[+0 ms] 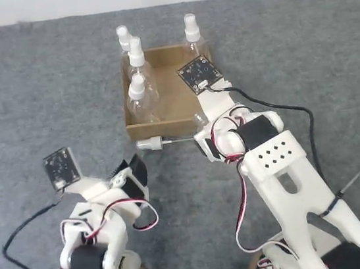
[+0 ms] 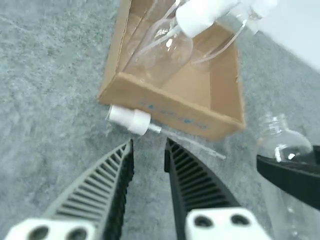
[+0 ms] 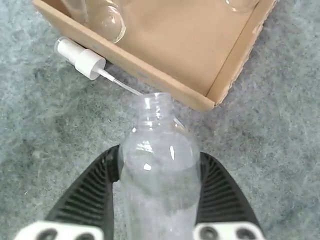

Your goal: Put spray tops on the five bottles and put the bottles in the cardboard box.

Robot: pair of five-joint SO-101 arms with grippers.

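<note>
The cardboard box sits at the far middle of the grey carpet, and several clear bottles with white spray tops stand in it. A loose spray top lies on the carpet just outside the box's near wall, its thin tube pointing toward the right arm. My right gripper is shut on a clear uncapped bottle, held upright close to the box's near wall. My left gripper is slightly open and holds nothing. It hovers over the carpet a short way from the spray top.
Grey carpet stretches open left and right of the box. A black cable runs from the right arm's wrist camera down its right side. Another cable loops left of the left arm.
</note>
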